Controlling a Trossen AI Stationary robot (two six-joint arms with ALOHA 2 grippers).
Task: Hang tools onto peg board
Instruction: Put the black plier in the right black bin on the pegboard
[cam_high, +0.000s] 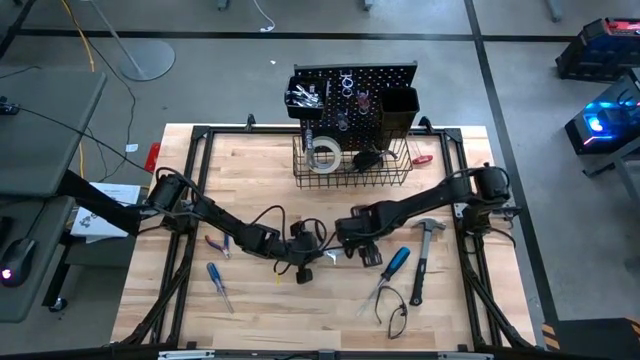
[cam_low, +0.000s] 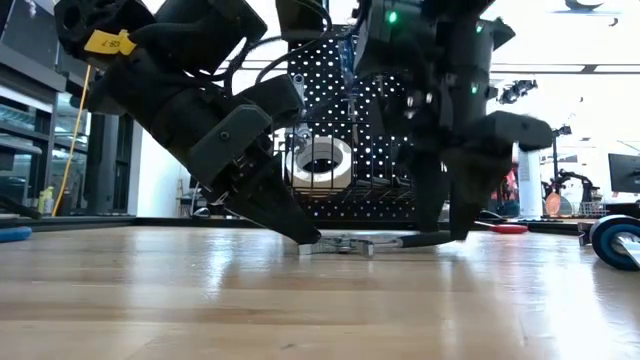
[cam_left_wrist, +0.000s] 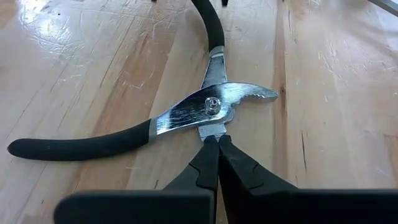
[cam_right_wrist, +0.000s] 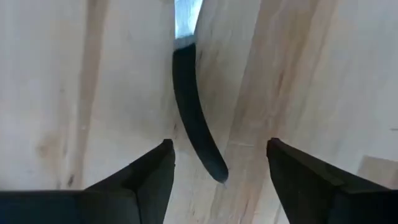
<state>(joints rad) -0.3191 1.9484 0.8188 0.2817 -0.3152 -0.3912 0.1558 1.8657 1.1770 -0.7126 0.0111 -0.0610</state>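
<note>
Pale wood bench (cam_high: 300, 320): black-handled pliers (cam_left_wrist: 205, 112) lie flat mid-bench, spread open. Left tool (cam_left_wrist: 217, 142) fingers together, tips at the pliers' jaw. Right tool (cam_right_wrist: 217, 155) fingers apart, straddling one handle. Peg board (cam_high: 355, 90) upright behind.

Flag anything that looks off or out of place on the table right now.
The black-handled pliers lie splayed wide open on the table instead of closed. The left gripper is shut, its tips against the pliers' jaw end; the right gripper stands open astride one handle. Nothing looks spilled or broken.
</note>
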